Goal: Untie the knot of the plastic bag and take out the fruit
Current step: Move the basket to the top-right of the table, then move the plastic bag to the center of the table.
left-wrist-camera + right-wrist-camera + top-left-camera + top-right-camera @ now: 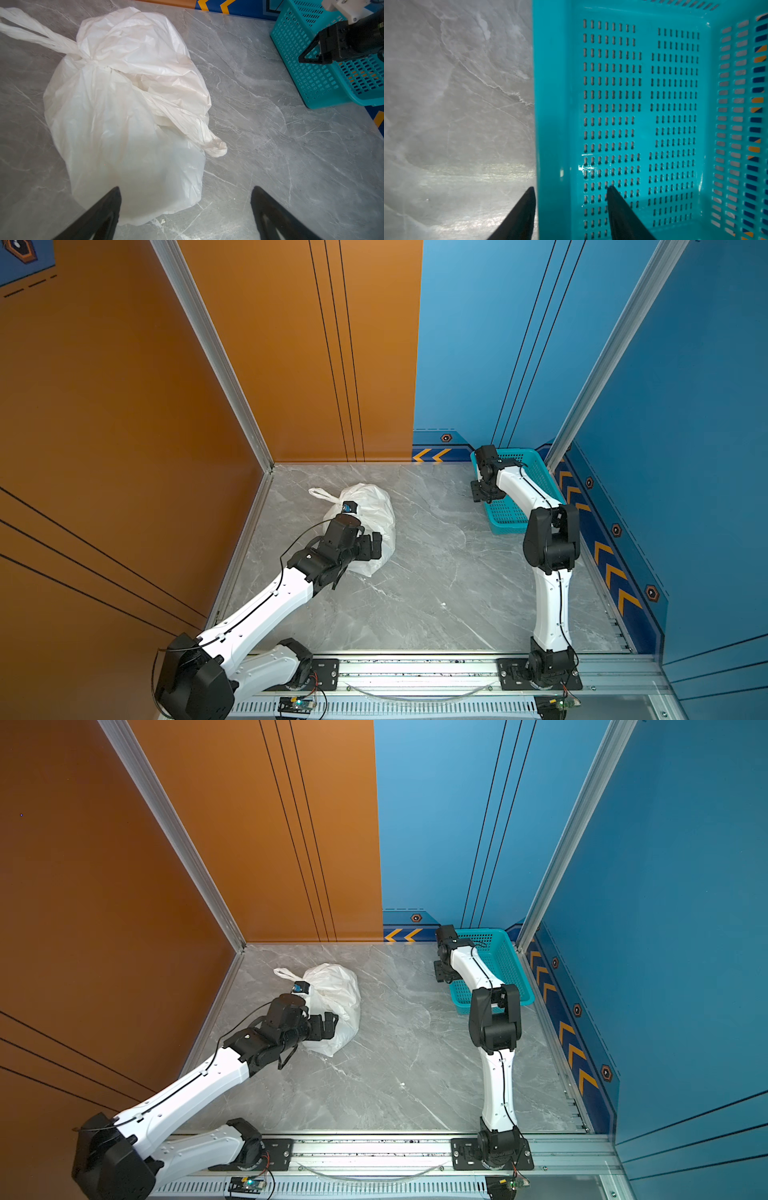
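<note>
Plastic bag (370, 510), white and bulging, contents hidden, lies on the marble table (436, 580) well left of the teal basket (509, 526). Its knot (87, 60) is on the side turned away from the basket. Left gripper (187, 188), equally far from the basket, hangs over the bag, jaws spread wide, empty. Right gripper (571, 187), jaws parted, straddles the basket's bag-side wall, clamping nothing.

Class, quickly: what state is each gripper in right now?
Left gripper: open, holding nothing, by the bag.
Right gripper: open, astride the basket wall, gripping nothing.
</note>
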Controlling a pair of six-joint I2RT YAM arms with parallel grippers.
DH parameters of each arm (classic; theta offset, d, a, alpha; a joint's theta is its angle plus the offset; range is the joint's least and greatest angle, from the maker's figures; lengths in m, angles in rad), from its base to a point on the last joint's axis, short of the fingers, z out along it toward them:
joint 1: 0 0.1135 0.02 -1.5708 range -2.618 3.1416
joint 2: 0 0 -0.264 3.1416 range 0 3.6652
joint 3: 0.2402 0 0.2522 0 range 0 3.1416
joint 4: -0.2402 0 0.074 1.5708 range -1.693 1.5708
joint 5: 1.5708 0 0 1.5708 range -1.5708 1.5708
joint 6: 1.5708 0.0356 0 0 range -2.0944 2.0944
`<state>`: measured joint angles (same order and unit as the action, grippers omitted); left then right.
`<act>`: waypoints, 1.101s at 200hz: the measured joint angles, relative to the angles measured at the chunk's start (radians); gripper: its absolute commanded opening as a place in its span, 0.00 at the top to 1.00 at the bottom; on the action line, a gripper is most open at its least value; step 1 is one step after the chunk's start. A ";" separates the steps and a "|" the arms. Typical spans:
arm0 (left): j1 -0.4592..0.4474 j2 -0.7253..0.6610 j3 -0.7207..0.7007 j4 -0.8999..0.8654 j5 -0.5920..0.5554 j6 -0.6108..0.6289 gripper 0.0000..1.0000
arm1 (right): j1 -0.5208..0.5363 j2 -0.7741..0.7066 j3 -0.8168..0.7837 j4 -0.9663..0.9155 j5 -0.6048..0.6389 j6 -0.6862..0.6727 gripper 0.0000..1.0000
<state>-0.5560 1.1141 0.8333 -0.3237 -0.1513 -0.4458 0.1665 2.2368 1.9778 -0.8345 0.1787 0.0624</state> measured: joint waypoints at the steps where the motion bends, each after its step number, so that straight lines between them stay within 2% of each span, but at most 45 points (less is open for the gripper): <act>1: 0.000 0.000 0.000 0.000 0.000 0.000 0.02 | 0.000 0.000 0.000 0.000 0.000 0.000 0.31; 35: 0.002 0.001 0.111 -0.105 -0.052 0.009 0.02 | 0.012 -0.053 -0.017 -0.010 -0.014 0.019 0.16; 60: 0.031 0.019 0.214 -0.166 -0.076 0.014 0.02 | 0.053 -0.191 -0.094 -0.018 -0.019 0.037 0.11; 78: 0.090 0.061 0.275 -0.192 -0.076 0.019 0.00 | 0.099 -0.307 -0.147 -0.019 -0.018 0.050 0.08; 104: 0.158 0.187 0.353 -0.223 -0.065 0.044 0.12 | 0.172 -0.448 -0.232 -0.019 -0.023 0.074 0.07; 110: 0.169 0.220 0.373 -0.228 -0.064 0.057 0.20 | 0.184 -0.468 -0.248 -0.019 -0.024 0.079 0.07; 130: 0.199 0.331 0.448 -0.250 -0.053 0.087 0.32 | 0.204 -0.506 -0.292 -0.019 -0.030 0.096 0.06; 153: 0.229 0.444 0.520 -0.266 -0.031 0.101 0.36 | 0.206 -0.526 -0.333 -0.021 -0.039 0.109 0.05; 198: 0.267 0.548 0.532 -0.298 -0.007 0.108 0.36 | 0.206 -0.547 -0.356 -0.026 -0.048 0.119 0.03; 212: 0.269 0.572 0.533 -0.302 0.005 0.106 0.42 | 0.206 -0.550 -0.357 -0.029 -0.048 0.119 0.03; 220: 0.270 0.589 0.541 -0.306 0.015 0.100 0.50 | 0.206 -0.550 -0.357 -0.029 -0.049 0.120 0.03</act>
<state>-0.2855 1.7031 1.3739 -0.6296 -0.1360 -0.3462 0.3725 1.6863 1.6207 -0.8639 0.1299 0.1825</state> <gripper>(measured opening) 0.581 0.966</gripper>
